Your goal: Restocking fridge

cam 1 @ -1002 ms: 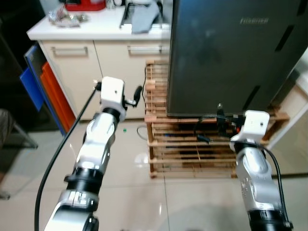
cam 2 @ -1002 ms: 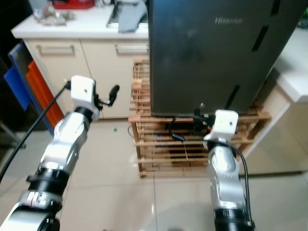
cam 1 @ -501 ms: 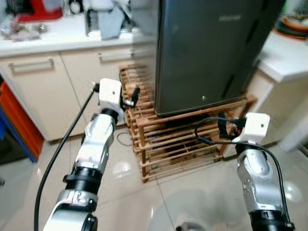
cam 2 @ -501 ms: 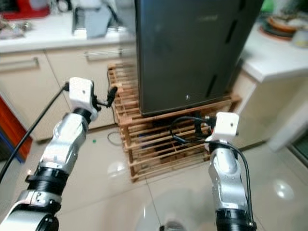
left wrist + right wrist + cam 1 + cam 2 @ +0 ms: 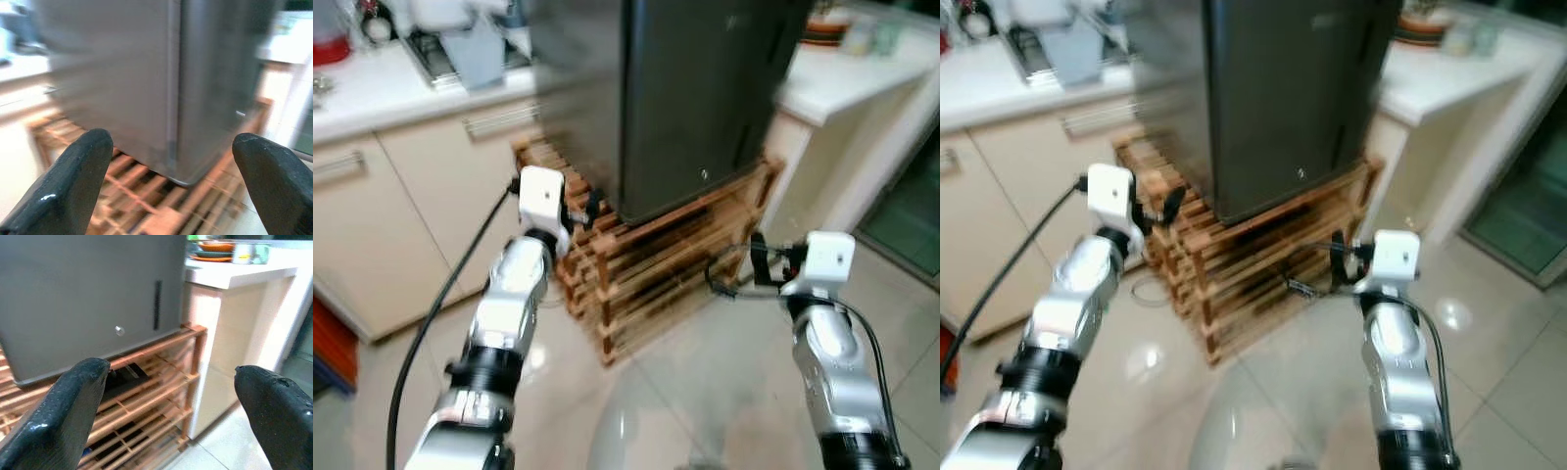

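Tiled kitchen floor underfoot; both spread, empty claws, left claw (image 5: 590,208) farther out than right claw (image 5: 756,266), face the shut fridge (image 5: 675,98) ahead.

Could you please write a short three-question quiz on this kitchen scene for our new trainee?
1. True or false: the fridge door is closed.
2. What does the fridge stand on? A) the tiled floor B) a wooden rack C) the white counter
3. Fill in: both the left gripper and the right gripper are ____ and hold nothing.

Key: 1 true. 2 B. 3 open.
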Robot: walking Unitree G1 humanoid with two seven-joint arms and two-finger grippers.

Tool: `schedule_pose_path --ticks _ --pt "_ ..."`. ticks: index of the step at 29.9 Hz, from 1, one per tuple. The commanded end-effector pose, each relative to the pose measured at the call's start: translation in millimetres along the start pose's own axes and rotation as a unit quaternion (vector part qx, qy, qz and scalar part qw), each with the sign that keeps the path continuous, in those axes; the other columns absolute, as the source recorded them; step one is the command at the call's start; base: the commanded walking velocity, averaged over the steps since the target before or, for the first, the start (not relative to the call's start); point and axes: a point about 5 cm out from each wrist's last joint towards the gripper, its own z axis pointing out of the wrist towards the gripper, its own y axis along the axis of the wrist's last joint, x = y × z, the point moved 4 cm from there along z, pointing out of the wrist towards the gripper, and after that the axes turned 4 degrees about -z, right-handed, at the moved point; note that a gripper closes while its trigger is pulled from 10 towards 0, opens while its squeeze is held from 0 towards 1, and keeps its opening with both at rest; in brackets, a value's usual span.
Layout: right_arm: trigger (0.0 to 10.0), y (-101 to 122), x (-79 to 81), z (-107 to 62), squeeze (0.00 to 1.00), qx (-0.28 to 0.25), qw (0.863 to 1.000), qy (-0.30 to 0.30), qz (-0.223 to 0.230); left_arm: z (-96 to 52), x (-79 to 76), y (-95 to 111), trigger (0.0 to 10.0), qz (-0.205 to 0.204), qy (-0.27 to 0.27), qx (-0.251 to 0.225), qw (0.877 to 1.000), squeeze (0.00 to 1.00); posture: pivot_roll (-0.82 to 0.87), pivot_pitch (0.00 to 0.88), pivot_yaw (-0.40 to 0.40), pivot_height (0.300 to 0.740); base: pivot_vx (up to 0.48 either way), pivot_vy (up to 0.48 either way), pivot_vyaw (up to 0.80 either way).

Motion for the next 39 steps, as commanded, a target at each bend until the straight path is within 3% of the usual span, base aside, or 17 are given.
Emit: schedule_pose_path --ticks 1,10,22,33,39 --pt "10.0 2.0 6.3 -0.2 0.0 -0.004 1.0 0.012 0.005 -2.7 -9.0 0.5 10.0 -0.002 -0.016 -0.006 1.0 0.0 -0.2 0.0 0.023 0.74 0.0 0.0 0.0" --pt "10.0 5.5 16.7 0.7 0.0 -0.012 0.999 0.03 -0.005 3.9 -9.8 17.6 10.0 -0.04 -0.006 -0.032 0.999 0.0 -0.2 0.0 0.02 0.74 0.313 0.0 0.0" --pt "10.0 4.4 15.0 1.7 0.0 -0.011 0.999 0.033 -0.01 6.9 -20.2 27.5 10.0 -0.023 -0.034 -0.048 0.998 0.0 -0.2 0.0 0.021 0.74 0.433 0.0 0.0" --pt "10.0 4.1 18.3 2.8 0.0 -0.01 0.999 0.042 -0.012 9.2 -25.1 36.4 10.0 -0.019 -0.041 -0.066 0.997 0.0 -0.2 0.0 0.018 0.74 0.374 0.299 0.0" --pt "10.0 2.4 17.7 3.6 0.0 -0.003 0.999 0.04 -0.01 13.1 -21.0 41.8 10.0 -0.023 -0.027 -0.069 0.997 0.0 -0.2 0.0 0.021 0.74 0.043 0.0 -0.49"
